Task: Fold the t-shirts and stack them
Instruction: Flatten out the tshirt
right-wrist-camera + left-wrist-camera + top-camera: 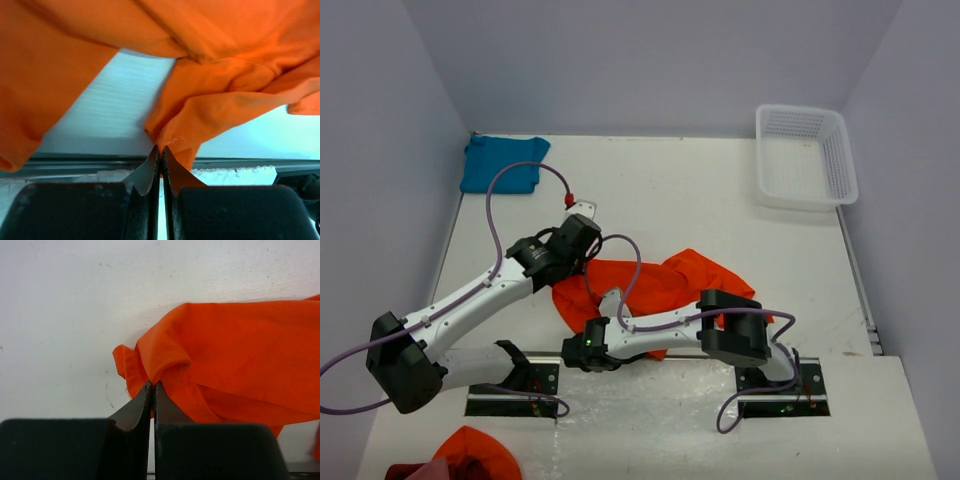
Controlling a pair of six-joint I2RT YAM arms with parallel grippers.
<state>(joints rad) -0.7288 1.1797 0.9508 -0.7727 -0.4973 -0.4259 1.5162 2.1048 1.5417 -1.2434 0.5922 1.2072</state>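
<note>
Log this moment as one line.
left gripper: shut on orange t-shirt | right gripper: shut on it | teal t-shirt: far-left corner

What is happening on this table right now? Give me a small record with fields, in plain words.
orange t-shirt: crumpled and unfolded, near the front of the table, between the two arms
teal t-shirt: folded, in the far left corner
white basket: in the far right corner
left jaws: shut on an edge of the orange t-shirt
right jaws: shut on another part of the orange t-shirt
stacking: not yet done, the shirts lie apart
</note>
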